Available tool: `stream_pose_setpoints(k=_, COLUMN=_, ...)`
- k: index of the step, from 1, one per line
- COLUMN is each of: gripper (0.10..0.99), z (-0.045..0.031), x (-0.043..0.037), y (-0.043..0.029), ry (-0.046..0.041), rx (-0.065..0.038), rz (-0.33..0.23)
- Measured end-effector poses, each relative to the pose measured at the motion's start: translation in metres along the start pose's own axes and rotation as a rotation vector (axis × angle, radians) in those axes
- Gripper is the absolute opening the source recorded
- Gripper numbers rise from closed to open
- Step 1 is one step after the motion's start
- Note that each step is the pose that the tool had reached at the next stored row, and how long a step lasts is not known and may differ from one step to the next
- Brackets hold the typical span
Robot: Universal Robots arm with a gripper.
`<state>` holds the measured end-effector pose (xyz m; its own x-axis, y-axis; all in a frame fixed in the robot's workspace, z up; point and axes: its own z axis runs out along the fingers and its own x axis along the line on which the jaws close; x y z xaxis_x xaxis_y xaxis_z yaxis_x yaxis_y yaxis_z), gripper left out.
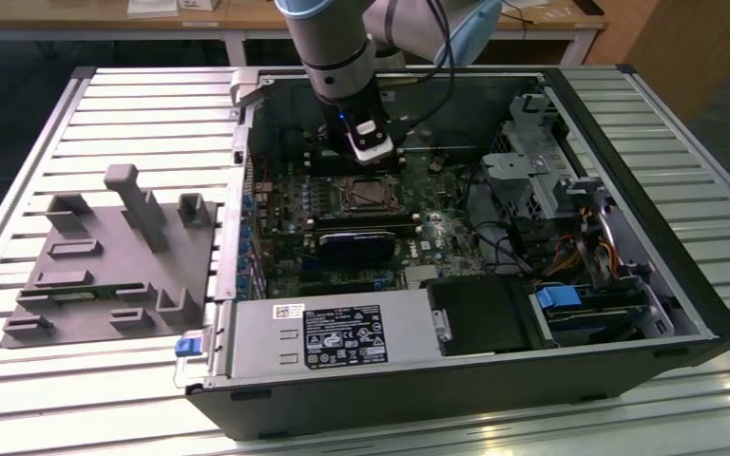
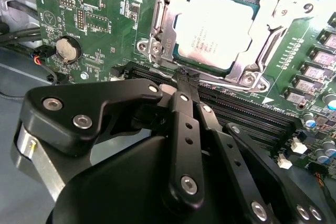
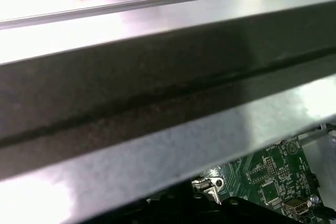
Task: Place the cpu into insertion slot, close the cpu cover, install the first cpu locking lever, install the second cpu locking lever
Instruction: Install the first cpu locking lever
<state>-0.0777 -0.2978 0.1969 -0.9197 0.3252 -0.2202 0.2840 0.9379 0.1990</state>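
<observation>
In the exterior view the case (image 1: 467,385) lies on the table (image 1: 669,114), with the fixture (image 1: 99,275) at its 9 o'clock. Inside, the board (image 1: 448,237) has the power supply (image 1: 327,337) at 6 o'clock. The cpu (image 2: 215,27) sits in the slot (image 1: 341,196), the cover (image 2: 262,27) down around it. Memory slots (image 1: 365,224) run at the slot's 6 o'clock; the gripper (image 1: 375,150) hangs at its 12 o'clock.

There is one robot arm (image 1: 334,47) with one gripper (image 2: 186,80), one cpu (image 2: 215,22), one coin battery (image 2: 67,50), one computer case (image 1: 467,394) and one grey fixture (image 1: 99,242).
</observation>
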Motion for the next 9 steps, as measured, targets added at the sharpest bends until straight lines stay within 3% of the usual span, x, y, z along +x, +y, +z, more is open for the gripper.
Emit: stream_pose_setpoints(k=9, gripper=0.102, z=0.0012, x=0.0014, y=0.0067, ry=-0.0046, rx=0.008, rz=0.014)
